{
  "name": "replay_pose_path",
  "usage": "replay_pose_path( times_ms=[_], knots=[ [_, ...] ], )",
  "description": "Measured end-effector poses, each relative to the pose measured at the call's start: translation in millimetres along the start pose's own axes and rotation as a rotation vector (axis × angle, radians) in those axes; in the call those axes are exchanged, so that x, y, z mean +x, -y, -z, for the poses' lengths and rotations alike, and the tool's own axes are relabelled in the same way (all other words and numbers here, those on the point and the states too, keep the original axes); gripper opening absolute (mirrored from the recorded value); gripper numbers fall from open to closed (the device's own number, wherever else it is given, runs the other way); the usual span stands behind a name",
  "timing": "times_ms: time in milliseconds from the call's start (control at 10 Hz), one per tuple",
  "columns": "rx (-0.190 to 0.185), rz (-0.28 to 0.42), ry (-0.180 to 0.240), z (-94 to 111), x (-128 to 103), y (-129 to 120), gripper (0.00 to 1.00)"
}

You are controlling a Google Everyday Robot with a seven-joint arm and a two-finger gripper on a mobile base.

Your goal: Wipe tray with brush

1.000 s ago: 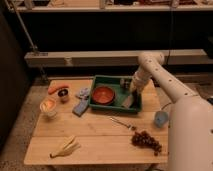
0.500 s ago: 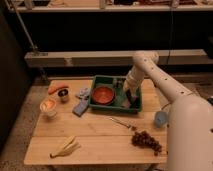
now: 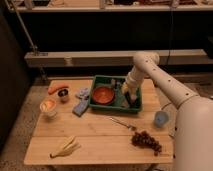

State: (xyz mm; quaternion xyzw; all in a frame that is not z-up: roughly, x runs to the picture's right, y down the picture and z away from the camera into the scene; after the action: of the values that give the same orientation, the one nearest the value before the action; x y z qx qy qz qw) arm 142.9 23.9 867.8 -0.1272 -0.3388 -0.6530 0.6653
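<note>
The white arm rises from the robot's bulky body at the right of the tray (image 3: 136, 107), bends at a rounded elbow above the tray's far right corner, and slopes its forearm down and to the left into the tray's right-hand part. The gripper (image 3: 129, 98) hangs there pointing downward, low over the tray floor and inside the rim. It is shut; whether it is clamped on anything I cannot tell. The brush (image 3: 131, 92) shows only as a small pale beige patch right at the gripper's end, in the right part of the tray; whether it touches the floor cannot be made out. The red bowl (image 3: 103, 95) sits in the tray's left half, just beside the gripper. Everything rests on a wooden table (image 3: 100, 137). Just left of the tray lies a blue-grey sponge (image 3: 80, 106), and farther left stand a small dark cup (image 3: 63, 95), a carrot (image 3: 57, 88) and a pale cup with orange contents (image 3: 48, 106). In front of the tray lies a thin metal utensil (image 3: 122, 122), with a bunch of dark grapes (image 3: 146, 141) beyond it. A light blue cup (image 3: 161, 118) stands off the tray's near right corner, and a yellow banana peel (image 3: 65, 147) lies well apart at the front left.
</note>
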Motion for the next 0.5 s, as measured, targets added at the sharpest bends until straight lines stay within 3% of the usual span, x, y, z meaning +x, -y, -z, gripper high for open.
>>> replay_pose_path(
  times_ms=[500],
  knots=[
    [-0.033,-0.018,0.019,6,-25,-31,0.00]
  ],
)
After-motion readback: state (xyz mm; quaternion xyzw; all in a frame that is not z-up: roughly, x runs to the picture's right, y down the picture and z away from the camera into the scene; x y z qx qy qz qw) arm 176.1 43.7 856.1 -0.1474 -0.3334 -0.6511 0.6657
